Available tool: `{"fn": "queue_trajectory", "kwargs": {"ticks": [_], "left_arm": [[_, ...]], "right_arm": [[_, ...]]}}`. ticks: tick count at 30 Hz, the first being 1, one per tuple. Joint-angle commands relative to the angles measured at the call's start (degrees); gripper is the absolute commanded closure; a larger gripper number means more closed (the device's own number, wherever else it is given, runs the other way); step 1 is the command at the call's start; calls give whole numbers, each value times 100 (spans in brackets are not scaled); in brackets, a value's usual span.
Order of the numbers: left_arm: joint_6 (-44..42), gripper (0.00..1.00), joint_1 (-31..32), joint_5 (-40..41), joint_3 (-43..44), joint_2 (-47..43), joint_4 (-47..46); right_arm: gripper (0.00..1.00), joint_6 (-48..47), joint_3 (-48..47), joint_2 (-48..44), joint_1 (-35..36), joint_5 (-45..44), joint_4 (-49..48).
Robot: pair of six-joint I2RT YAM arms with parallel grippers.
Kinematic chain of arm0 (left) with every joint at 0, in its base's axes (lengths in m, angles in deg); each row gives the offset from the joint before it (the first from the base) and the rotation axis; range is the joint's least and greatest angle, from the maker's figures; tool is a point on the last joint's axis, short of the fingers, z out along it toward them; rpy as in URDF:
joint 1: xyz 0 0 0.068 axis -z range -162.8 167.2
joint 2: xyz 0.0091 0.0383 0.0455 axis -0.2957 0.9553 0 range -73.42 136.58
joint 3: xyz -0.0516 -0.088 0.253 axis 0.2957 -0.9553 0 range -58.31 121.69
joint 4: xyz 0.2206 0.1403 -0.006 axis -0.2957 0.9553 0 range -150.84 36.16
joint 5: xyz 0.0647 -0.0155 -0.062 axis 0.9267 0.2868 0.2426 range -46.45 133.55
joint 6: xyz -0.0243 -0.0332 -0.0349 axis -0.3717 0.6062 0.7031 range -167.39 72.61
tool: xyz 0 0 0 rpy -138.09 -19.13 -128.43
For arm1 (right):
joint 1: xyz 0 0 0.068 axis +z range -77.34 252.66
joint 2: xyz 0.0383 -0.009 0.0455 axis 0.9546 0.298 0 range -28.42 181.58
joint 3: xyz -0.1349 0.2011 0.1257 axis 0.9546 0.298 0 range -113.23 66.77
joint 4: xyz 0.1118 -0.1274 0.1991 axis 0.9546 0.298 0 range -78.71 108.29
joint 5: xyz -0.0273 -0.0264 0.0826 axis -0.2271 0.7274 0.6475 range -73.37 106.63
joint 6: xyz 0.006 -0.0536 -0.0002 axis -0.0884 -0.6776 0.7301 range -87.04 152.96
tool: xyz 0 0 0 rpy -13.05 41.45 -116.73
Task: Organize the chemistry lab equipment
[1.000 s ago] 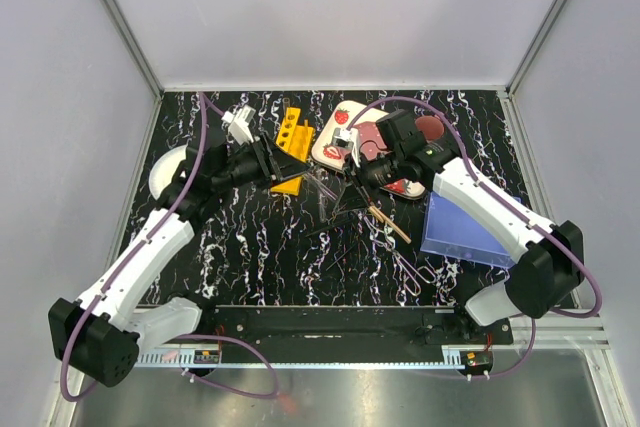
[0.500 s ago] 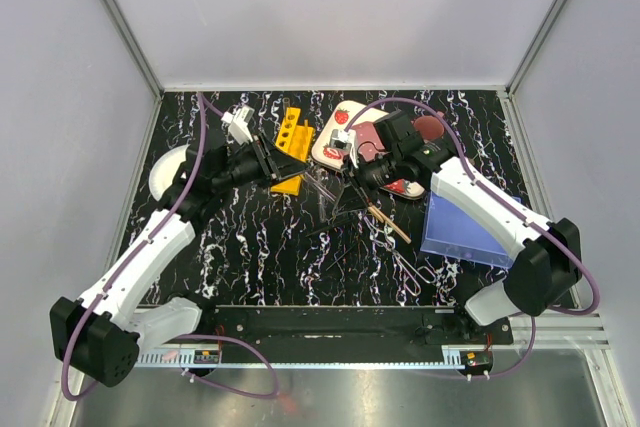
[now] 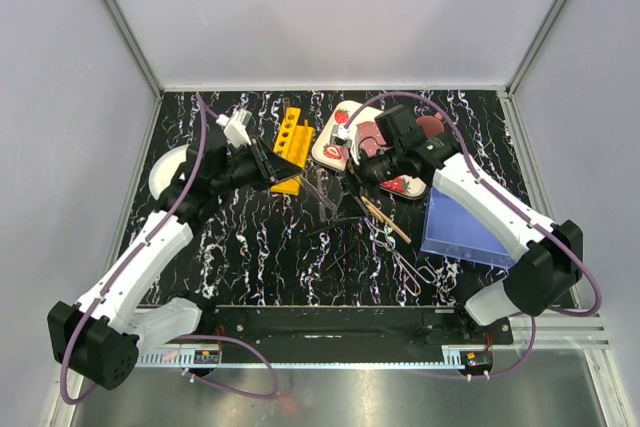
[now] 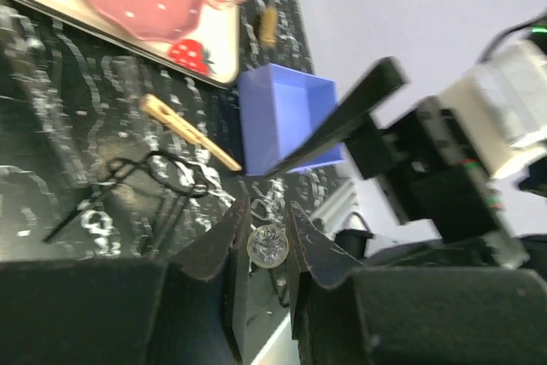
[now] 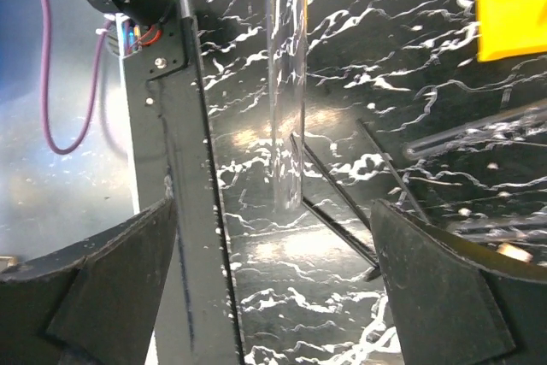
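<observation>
My left gripper [image 4: 267, 213] is shut on a clear glass tube [image 4: 269, 248], seen end-on between its fingers. In the top view this gripper [image 3: 284, 169] hovers over the front part of the yellow holed rack [image 3: 290, 145], and the tube [image 3: 318, 188] slants toward my right gripper [image 3: 352, 180]. The right gripper [image 5: 273, 211] stands wide open, the tube [image 5: 286, 83] reaching away from it untouched by either finger. Thin black rods [image 5: 338, 211], a tan wooden clamp [image 3: 386, 220] and silvery forceps [image 3: 405, 262] lie on the black marbled table.
A strawberry-print tray [image 3: 335, 152] with a pink plate and a pink cup [image 3: 431, 127] sits behind the right gripper. A blue box [image 3: 462, 229] lies at the right, a white round object [image 3: 163, 173] at the left. Another glass tube [image 5: 479, 130] lies near the rack [image 5: 511, 6].
The right gripper has opened and let go of the glass tube, drawing back slightly. The left gripper has closed on the tube's other end.
</observation>
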Motion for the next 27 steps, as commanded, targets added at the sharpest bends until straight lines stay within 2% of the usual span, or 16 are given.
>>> {"fn": "queue_trajectory", "kwargs": {"ticks": [1, 4, 9, 14, 20, 27], "left_arm": [[-762, 83, -223, 870, 601, -40, 678], [-1219, 83, -504, 1345, 970, 197, 987], [-1817, 83, -891, 1942, 1761, 1082, 1101], [-2318, 83, -944, 2497, 2746, 1963, 1110], [-2731, 83, -944, 3042, 3555, 2825, 1066], [-3039, 83, -936, 3323, 4021, 3458, 909]], "right_arm": [[0, -501, -672, -259, -300, -538, 405], [0, -536, -656, -443, -897, -504, 432], [0, -676, 266, -1093, -1671, -502, 38], [0, -712, 1311, -1709, -2067, -530, -429], [0, -238, 2156, -1903, -2770, 94, -1220], [0, -334, 2272, -1789, -3000, 165, -1300]]}}
